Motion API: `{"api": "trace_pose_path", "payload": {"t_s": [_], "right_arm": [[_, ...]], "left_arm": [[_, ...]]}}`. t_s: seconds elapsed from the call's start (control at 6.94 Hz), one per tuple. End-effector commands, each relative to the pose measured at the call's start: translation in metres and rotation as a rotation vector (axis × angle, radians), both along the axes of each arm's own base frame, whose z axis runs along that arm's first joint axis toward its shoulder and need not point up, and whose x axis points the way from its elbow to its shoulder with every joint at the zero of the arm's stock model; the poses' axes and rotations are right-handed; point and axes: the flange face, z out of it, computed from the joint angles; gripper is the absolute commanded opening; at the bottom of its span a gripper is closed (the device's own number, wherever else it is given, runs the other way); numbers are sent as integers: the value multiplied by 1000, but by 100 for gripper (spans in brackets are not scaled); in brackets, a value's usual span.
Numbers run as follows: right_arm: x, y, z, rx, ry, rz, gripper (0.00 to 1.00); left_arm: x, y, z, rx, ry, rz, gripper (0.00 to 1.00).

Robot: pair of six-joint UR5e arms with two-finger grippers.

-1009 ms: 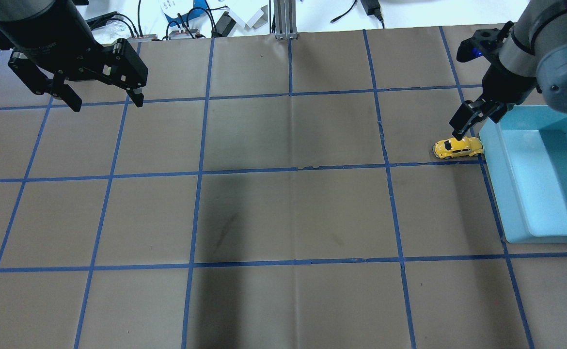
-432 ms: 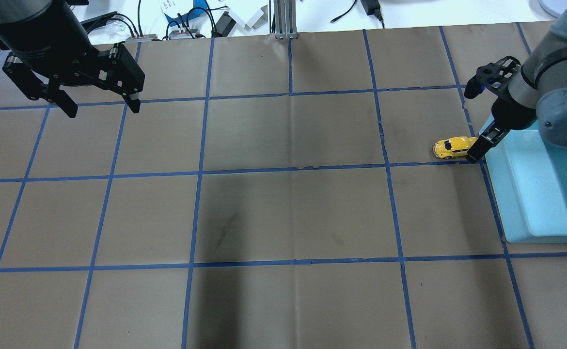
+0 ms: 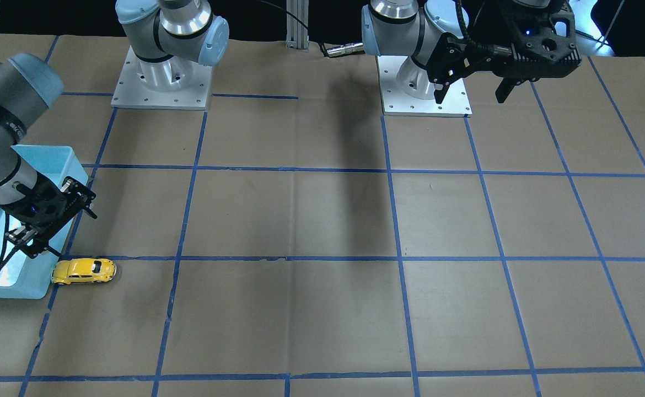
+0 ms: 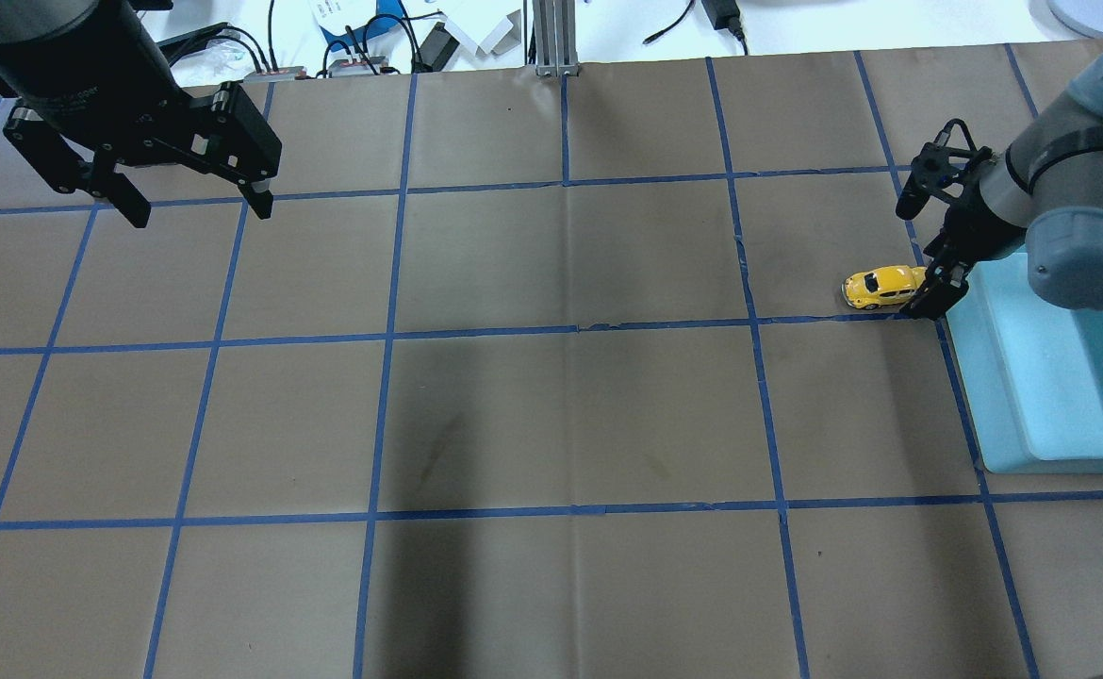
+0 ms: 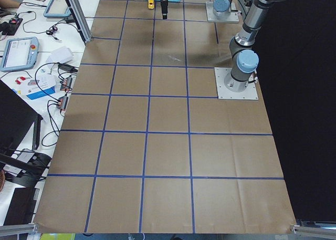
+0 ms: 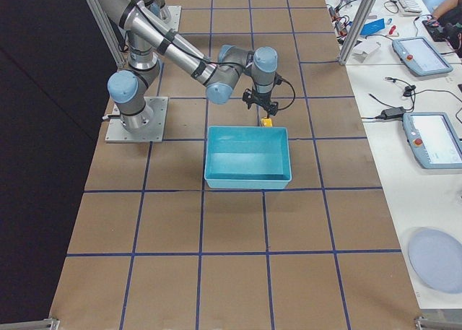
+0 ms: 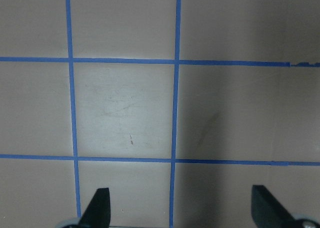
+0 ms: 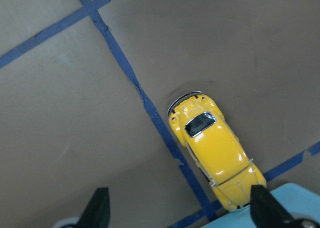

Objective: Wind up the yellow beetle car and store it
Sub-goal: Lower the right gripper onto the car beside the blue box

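1. Right claw (image 8: 181,211) – fingers spread wide apart, holding nothing, well above the bench (image 4: 561,424) with the yellow beetle car (image 8: 215,148) lying below its tips, nearer one finger.
2. Yellow beetle car: on its wheels on the brown paper, across a blue tape line (image 8: 150,113), one end just beside the outer wall of the teal bin (image 4: 1009,377); whether it touches I cannot tell.
3. Left claw (image 4: 199,207) – also spread apart and empty, hovering well away at the bench's far side.
4. Progress, as I judge it: the car is neither gripped nor stored, and nothing shows whether it is wound; grasp, pull-back and drop into the bin remain.
5. Writing: none on the car; faint lettering on the left wrist is too small to read.
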Motion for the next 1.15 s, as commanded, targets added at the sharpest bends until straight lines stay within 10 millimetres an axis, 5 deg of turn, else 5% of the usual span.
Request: {"api": "trace_pose_path", "payload": {"t_s": [0.0,0.43,0.72,0.86,1.01], "right_arm": [[-1,-4,-16,-80,47,214,100],[-9,-29,-40,-125,80,383,94],[-9,-33,-73,-77,44,390,91],[-6,-34,-78,-63,43,399,73],[-6,-34,-77,-63,47,391,42]], "left_arm": [[1,0,-1,2,0,1,100],[1,0,-2,5,0,1,100],[1,0,-3,6,-1,1,100],[0,0,-3,6,-1,0,100],[1,0,-3,6,-1,1,100]]}}
